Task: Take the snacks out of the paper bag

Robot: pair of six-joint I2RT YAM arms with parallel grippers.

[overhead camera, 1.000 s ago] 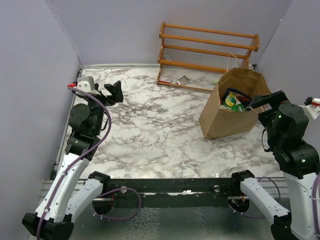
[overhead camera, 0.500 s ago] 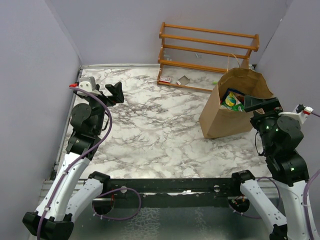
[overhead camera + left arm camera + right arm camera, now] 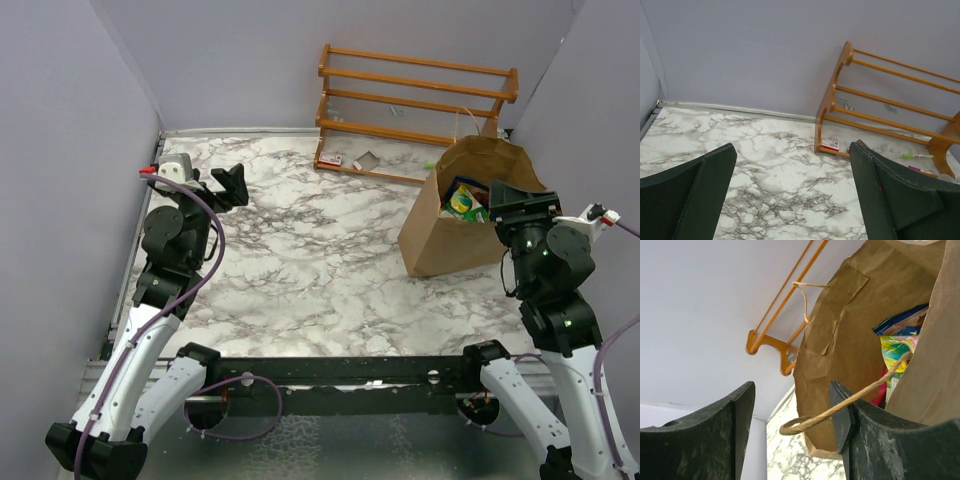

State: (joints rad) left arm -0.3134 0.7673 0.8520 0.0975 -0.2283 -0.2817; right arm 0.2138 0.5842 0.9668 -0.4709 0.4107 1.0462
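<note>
Snacks (image 3: 895,347) packed inside paper bag (image 3: 840,330), none removed. Right gripper (image 3: 790,395) poised at bag mouth, jaws apart, string handle (image 3: 830,412) near. Reach inside needed.

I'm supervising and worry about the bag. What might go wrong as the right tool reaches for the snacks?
1. The string handle crosses in front of one finger of the right tool; it may snag and drag the paper bag.
2. Nothing steadies the bag, the left tool sits far off, so a push on its rim may tip it.
</note>
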